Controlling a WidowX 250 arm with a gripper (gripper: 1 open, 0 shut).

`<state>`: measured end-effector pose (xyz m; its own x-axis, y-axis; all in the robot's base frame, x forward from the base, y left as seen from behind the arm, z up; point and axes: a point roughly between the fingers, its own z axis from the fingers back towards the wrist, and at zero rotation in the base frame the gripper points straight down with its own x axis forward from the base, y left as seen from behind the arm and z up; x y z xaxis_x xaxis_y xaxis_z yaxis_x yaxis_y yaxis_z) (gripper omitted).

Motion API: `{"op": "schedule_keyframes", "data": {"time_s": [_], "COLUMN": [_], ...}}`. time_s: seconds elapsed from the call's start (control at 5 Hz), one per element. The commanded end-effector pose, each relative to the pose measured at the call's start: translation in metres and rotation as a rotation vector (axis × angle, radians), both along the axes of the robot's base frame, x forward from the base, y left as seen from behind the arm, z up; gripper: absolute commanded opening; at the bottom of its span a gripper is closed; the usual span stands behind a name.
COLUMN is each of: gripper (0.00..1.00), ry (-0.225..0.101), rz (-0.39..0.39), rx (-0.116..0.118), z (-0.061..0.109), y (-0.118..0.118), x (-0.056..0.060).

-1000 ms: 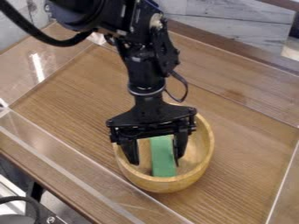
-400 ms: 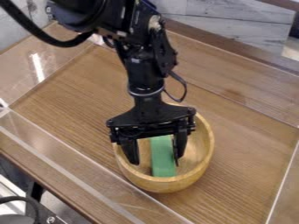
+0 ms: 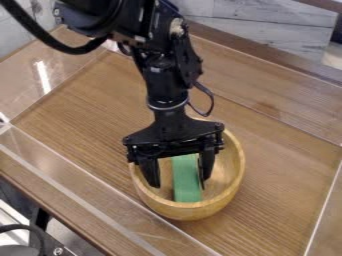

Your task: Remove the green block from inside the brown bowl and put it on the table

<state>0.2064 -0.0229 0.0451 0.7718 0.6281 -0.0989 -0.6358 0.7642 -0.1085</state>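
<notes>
The green block lies inside the brown bowl, running from the bowl's middle toward its near rim. My gripper points straight down into the bowl, open, with one black finger on each side of the block's far end. The fingers straddle the block with a clear gap only on the left; I cannot tell whether the right pad touches it. The bowl rests on the wood-grain table near its front right part.
Clear acrylic walls edge the table along the front and left. The black arm comes down from the upper left over the table's centre. A light-coloured wall runs behind the table at the upper right.
</notes>
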Motion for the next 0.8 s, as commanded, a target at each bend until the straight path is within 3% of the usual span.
{"op": "schedule_keyframes", "data": {"time_s": [0.0,0.6], "gripper": [1.00,1.00], "ry": [-0.051,-0.059], "rz": [0.013,0.023], "rx": [-0.003,-0.008], "z": [0.009,-0.008], "y": [0.003,0.002], "x": [0.014,0.016]}}
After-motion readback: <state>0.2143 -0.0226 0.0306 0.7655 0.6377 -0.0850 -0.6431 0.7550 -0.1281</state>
